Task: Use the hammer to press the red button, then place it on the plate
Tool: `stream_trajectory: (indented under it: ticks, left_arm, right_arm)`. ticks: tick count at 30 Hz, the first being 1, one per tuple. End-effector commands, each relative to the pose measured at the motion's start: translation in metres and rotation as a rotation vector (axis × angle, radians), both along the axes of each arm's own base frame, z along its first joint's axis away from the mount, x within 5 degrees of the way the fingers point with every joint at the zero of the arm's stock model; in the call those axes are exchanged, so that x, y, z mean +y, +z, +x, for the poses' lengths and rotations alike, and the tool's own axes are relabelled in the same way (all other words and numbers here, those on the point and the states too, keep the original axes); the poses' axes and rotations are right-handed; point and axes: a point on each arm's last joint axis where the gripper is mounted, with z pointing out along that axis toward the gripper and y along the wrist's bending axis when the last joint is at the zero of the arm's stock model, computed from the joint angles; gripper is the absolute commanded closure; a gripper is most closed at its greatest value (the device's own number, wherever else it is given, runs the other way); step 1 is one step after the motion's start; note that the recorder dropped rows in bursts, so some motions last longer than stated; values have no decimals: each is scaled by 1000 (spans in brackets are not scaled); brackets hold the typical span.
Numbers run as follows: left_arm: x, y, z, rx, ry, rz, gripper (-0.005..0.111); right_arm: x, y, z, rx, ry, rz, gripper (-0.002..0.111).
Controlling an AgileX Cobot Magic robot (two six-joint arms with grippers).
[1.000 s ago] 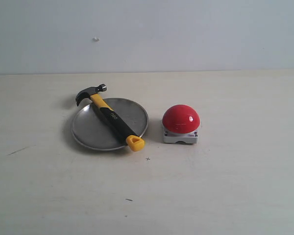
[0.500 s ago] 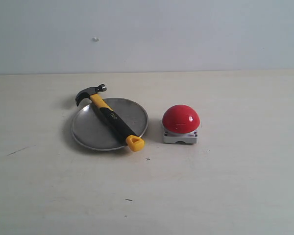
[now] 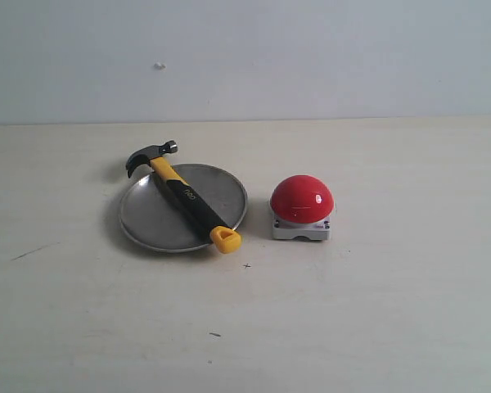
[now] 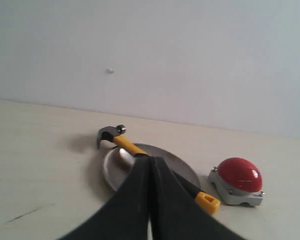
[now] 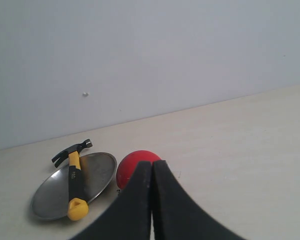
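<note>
On the plate [image 3: 147, 219] you see the hammer [image 3: 186, 196] lying, red button [image 3: 302, 199] beside; left claw [image 4: 150, 166], right claw [image 5: 152, 169] both pressed together, empty

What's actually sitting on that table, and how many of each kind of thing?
hammer: 1, lying across the plate
plate: 1
red button: 1, beside the plate
Total: 3
</note>
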Motion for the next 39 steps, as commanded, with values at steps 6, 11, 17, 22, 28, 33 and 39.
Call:
stream_trajectory:
  ticks: [6, 11, 17, 22, 28, 33, 39]
  left_arm:
    - [15, -2, -17, -31, 130, -35, 107]
    - [16, -2, -18, -35, 136, -28, 107]
    - [15, -3, -18, -9, 122, -102, 107]
    - [13, -3, -19, -15, 110, -76, 107]
    - [13, -3, -19, -15, 110, -76, 107]
    - [13, -3, -19, -15, 110, -76, 107]
    - [13, -3, -19, -15, 110, -76, 107]
  right_arm:
    - [0, -1, 0, -5, 8, -9, 108]
    - [0, -1, 0, -5, 8, -9, 108]
    - [1, -1, -1, -6, 14, -8, 108]
    - [1, -1, -1, -6, 14, -8, 108]
    - [1, -1, -1, -6, 12, -9, 108]
    - [1, -1, -1, -6, 12, -9, 108]
    - [-2, -1, 0, -14, -10, -93, 108]
